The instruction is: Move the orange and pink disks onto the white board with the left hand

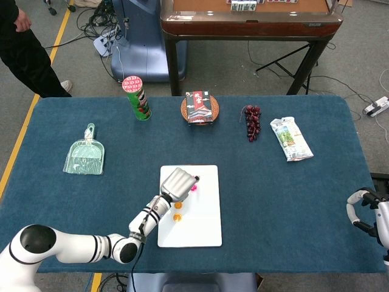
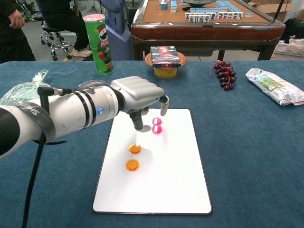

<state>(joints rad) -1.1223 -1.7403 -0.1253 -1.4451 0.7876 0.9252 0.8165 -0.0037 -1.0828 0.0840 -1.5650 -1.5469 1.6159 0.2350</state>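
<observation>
The white board point(image 2: 166, 180) point(image 1: 206, 225) lies at the front middle of the blue table. Two orange disks point(image 2: 135, 149) point(image 2: 132, 165) rest on its left half; the head view shows both orange disks point(image 1: 177, 216). Pink disks point(image 2: 157, 125) point(image 1: 194, 188) lie on the board's far part, showing as two small rounds touching. My left hand point(image 2: 140, 97) point(image 1: 178, 184) hovers just left of and above the pink, its fingers bent downward and holding nothing. My right hand point(image 1: 364, 210) hangs empty off the table's right edge.
Along the far side stand a green chip can point(image 1: 138, 97), a basket with a box point(image 1: 199, 108), grapes point(image 1: 251, 120) and a snack packet point(image 1: 291, 139). A green dustpan point(image 1: 85, 157) lies at the left. A person point(image 1: 24, 42) stands beyond the far-left corner.
</observation>
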